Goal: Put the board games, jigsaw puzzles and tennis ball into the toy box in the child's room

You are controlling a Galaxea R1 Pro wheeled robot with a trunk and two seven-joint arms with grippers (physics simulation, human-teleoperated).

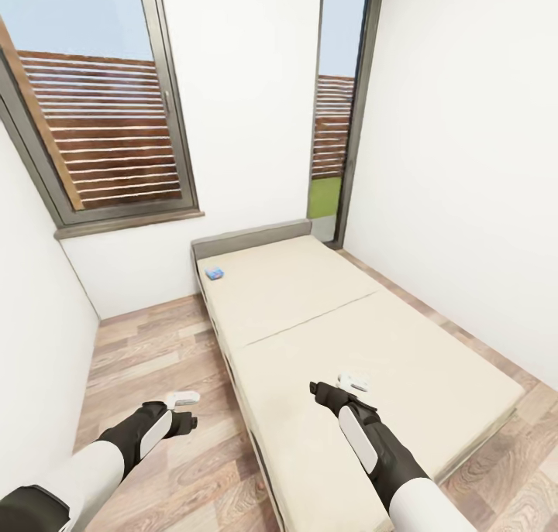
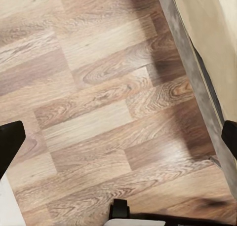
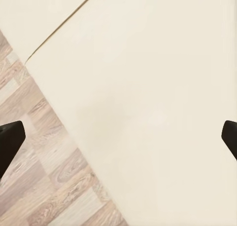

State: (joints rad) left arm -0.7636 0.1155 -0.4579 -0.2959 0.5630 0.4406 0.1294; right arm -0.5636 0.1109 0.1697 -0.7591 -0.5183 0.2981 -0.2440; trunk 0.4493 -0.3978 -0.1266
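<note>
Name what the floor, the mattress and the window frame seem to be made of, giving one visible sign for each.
Floor: wood or wood-look laminate planks, shown by grain and knots.
Mattress: beige fabric or foam, matte, with one seam across it.
Window frame: probably grey painted metal, smooth and even; plastic is possible.

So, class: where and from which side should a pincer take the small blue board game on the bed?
The blue board game lies flat near the headboard, by the bed's left edge. Probably pinch its two opposite side edges from above.
</note>
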